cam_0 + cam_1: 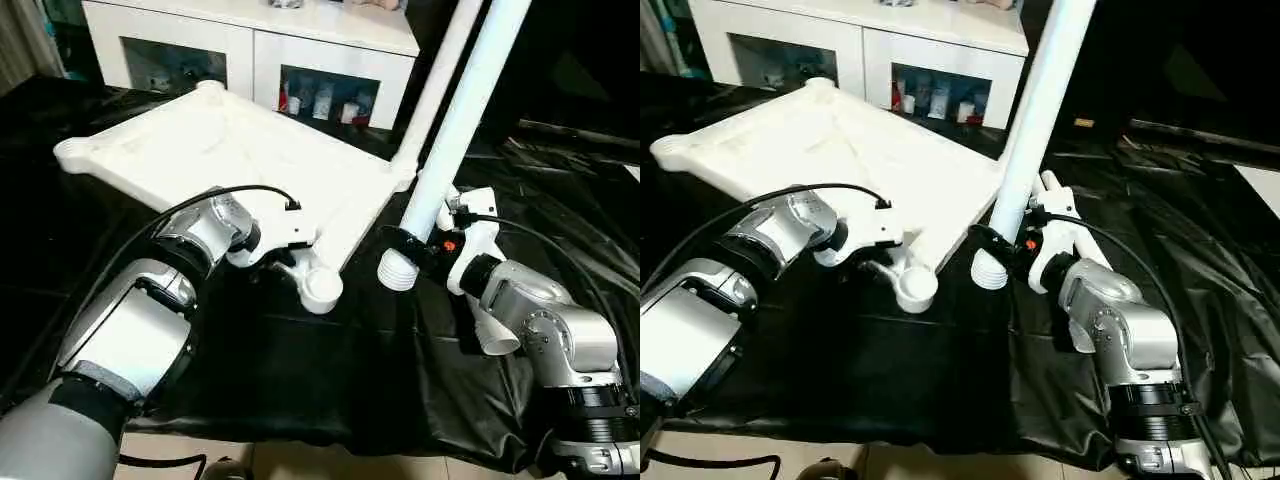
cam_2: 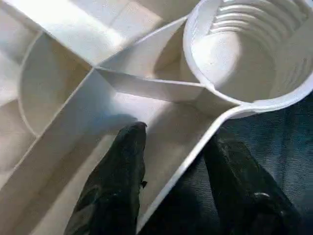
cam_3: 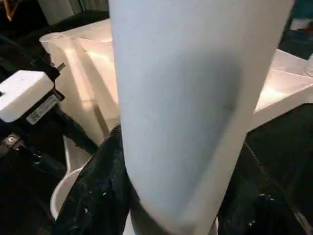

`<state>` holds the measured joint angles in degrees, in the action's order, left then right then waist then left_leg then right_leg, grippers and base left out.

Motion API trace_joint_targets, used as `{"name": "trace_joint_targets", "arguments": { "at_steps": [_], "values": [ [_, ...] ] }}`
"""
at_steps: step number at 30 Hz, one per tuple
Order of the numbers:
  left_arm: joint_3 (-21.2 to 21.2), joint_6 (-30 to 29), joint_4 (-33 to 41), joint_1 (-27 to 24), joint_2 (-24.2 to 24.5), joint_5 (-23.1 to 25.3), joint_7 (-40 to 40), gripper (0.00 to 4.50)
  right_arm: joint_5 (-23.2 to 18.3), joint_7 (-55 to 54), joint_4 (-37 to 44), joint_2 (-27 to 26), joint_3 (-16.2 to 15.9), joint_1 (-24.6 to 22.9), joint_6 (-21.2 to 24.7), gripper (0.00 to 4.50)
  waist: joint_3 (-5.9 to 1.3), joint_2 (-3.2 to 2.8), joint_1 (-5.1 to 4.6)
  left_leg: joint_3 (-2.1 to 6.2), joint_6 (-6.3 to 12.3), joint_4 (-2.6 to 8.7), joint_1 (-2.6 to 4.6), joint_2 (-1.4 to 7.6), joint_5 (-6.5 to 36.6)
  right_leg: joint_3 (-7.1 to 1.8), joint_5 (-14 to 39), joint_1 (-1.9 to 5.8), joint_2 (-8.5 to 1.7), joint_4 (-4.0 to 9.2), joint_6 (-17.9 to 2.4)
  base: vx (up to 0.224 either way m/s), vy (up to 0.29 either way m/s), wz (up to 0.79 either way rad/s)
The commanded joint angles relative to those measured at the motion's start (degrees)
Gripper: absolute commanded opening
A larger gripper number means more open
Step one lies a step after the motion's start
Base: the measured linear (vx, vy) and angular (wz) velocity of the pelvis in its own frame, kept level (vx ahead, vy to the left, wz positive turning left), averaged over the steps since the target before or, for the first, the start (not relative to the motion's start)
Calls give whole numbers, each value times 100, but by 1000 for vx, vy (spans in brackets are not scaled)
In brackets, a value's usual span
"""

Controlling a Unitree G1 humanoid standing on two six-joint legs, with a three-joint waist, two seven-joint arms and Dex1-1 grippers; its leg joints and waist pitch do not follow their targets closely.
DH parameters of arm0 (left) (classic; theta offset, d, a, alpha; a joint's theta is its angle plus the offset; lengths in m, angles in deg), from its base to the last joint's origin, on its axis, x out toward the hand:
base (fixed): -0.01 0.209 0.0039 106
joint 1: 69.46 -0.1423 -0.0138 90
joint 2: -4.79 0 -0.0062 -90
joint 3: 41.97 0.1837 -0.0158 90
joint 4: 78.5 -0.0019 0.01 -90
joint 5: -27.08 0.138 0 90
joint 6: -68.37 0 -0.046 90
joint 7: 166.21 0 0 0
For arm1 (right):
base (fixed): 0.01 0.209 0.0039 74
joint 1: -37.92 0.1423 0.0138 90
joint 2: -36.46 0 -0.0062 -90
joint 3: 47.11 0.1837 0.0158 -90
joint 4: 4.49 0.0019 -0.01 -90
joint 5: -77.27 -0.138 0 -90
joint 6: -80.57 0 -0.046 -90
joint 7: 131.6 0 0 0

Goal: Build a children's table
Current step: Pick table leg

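My right gripper (image 1: 412, 252) is clamped on a leg (image 1: 462, 110), threaded end just below my jaws. My left gripper (image 2: 171, 171) straddles the tabletop (image 1: 230, 150) rim beside the corner socket (image 2: 249, 49), fingers not visibly pinching. Plastic looks light, stiff, slick; grip ribs.

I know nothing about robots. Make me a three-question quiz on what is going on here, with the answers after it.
1. True or false: the right gripper holds a white leg near its ribbed end.
2. Which part of the tabletop do the left gripper's fingers straddle?
A. the rim wall beside the near corner socket
B. the far corner by the cabinet
C. the middle of the panel
3. Fill in: the tabletop lies on a ____ cloth.

Key
1. True; the leg rises steeply, threaded end lowest, close beside the near socket but not in it.
2. A; one finger inside the rim, one outside.
3. black
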<state>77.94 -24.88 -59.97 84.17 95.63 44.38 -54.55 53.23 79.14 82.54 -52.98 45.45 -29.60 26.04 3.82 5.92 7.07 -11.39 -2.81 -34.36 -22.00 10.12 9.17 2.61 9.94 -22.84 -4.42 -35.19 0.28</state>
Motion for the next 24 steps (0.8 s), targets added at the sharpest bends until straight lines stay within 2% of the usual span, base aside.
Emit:
{"name": "trace_joint_targets", "arguments": {
  "at_steps": [1, 2, 3, 4, 8, 11, 16, 17, 18, 19, 22, 24],
  "values": [
    [-83, -381, -171, -273, -120, -105, -243, 179, 40, 38, -22, 108, 51, 56, -120, 187, -420, -95, 17, 192, -251, 457, 204, 338, 1606, -220, 1180, 215, -519, 401, -1311, 0, 0, 0],
    [-139, -443, -167, -281, -142, -156, -272, 174, 39, 38, -21, 109, 52, 54, -124, 187, -421, -91, 12, 189, -240, 451, 205, 335, 1577, -217, 1132, 218, -520, 395, -1348, 0, 0, 0],
    [-363, -689, -133, -298, -232, -326, -220, 168, 36, 27, -10, 108, 49, 41, -134, 187, -421, -121, 13, 191, -237, 451, 200, 333, 1570, -220, 1102, 222, -521, 388, -1369, 0, 0, 0],
    [-466, -801, -116, -306, -277, -404, -151, 161, 35, 21, -5, 108, 48, 33, -139, 187, -422, -99, -1, 183, -215, 446, 197, 329, 1558, -220, 1034, 225, -514, 387, -1407, 0, 0, 0],
    [-1019, -1270, -4, -367, -522, -897, 331, 138, 50, 2, 15, 92, 65, -14, -145, 187, -430, -103, -6, 181, -139, 432, 189, 328, 1540, -214, 952, 239, -512, 384, -1508, 0, 0, 0],
    [-1287, -1461, 259, -497, -619, -1107, 446, 121, 77, -10, 2, 77, 69, -38, -151, 187, -428, -100, -16, 186, -91, 435, 178, 327, 1528, -213, 1049, 247, -512, 409, -1456, 0, 0, 0],
    [-1353, -1130, 801, -838, -627, -1077, 695, 103, 95, -45, -5, 63, 56, -63, -141, 187, -424, -120, -19, 198, -92, 455, 195, 345, 1634, -211, 1279, 228, -503, 442, -1350, 0, 0, 0],
    [-1313, -871, 997, -988, -607, -1062, 672, 97, 103, -57, -14, 57, 51, -71, -140, 187, -416, -125, -23, 202, -110, 469, 195, 353, 1685, -212, 1316, 219, -498, 451, -1321, 0, 0, 0],
    [-1296, -884, 1087, -1043, -589, -1039, 720, 96, 107, -73, -8, 52, 45, -77, -127, 187, -407, -102, -27, 202, -114, 474, 190, 352, 1721, -212, 1355, 216, -498, 461, -1303, 0, 0, 0],
    [-1274, -870, 1189, -1104, -569, -994, 870, 96, 116, -96, -7, 49, 43, -84, -112, 187, -411, -115, -24, 202, -133, 474, 199, 356, 1748, -212, 1378, 212, -501, 453, -1297, 0, 0, 0],
    [-1320, -1102, 1326, -1163, -574, -971, 1150, 93, 114, -163, -22, 31, 72, -84, -64, 187, -405, -111, -29, 204, -173, 480, 194, 352, 1789, -214, 1530, 194, -504, 459, -1213, 0, 0, 0],
    [-1459, -1547, 1652, -1300, -669, -1021, 1483, 92, 94, -260, -84, 3, 126, -55, 44, 187, -403, -81, -47, 209, -187, 485, 173, 352, 1749, -213, 1540, 208, -506, 446, -1190, 0, 0, 0]
  ]
}}
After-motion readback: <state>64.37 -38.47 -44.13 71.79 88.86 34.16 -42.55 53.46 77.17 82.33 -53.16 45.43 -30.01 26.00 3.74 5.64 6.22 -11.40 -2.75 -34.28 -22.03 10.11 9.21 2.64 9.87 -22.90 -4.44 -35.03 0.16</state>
